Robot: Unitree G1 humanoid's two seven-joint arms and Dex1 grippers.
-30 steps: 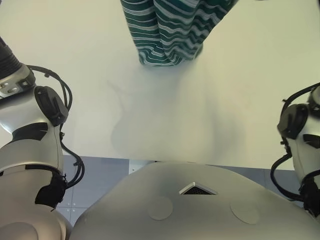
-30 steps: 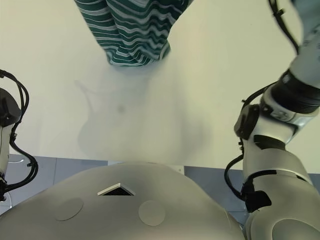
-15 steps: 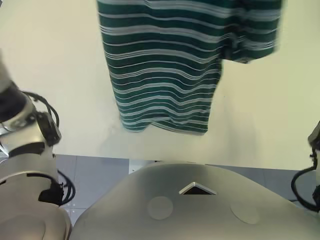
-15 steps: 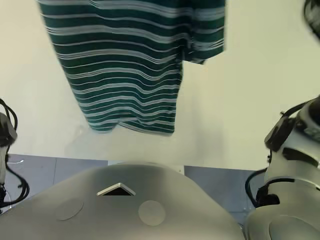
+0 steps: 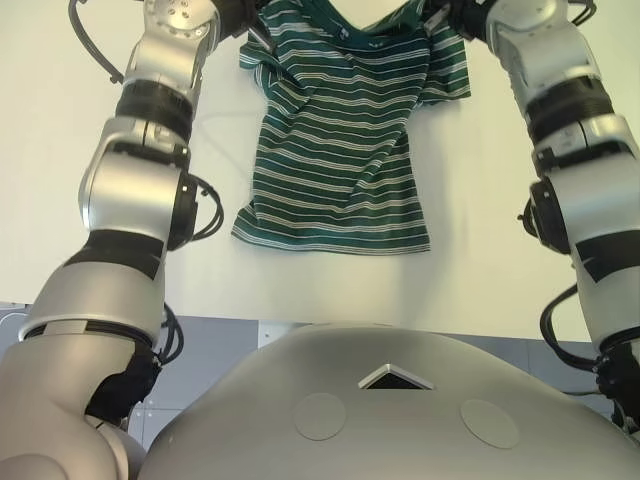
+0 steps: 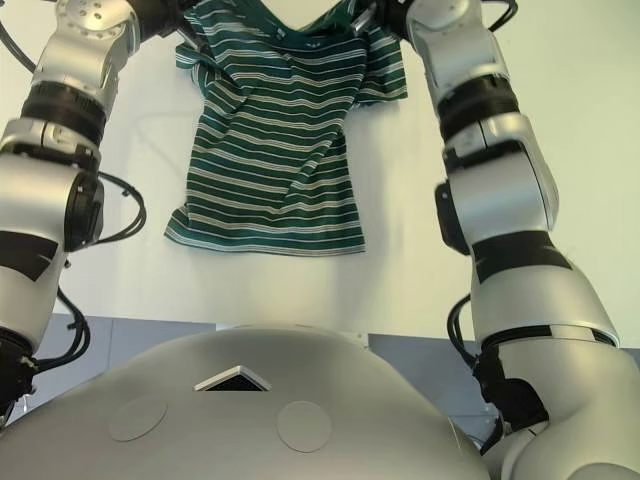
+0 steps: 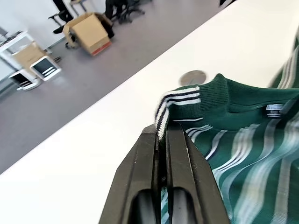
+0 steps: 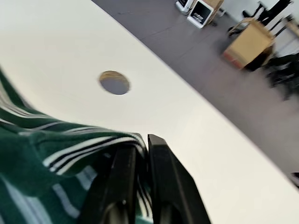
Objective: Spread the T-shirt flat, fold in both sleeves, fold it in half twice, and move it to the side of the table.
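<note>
A dark green T-shirt with white stripes lies front up on the white table, collar at the far end and hem toward me. It is wrinkled, and the left sleeve is bunched. My left gripper is shut on the shirt's left shoulder next to the collar; the left wrist view has its fingers pinching striped fabric. My right gripper is shut on the right shoulder, with cloth caught between its fingers. Both arms are stretched far forward.
A round cable hole sits in the table just past the collar. Beyond the table's far edge is grey floor with cardboard boxes and chairs. Bare table lies on both sides of the shirt.
The shirt hung in the air a second ago and swung toward me. Both arms have since stretched forward and laid it down on the table.
</note>
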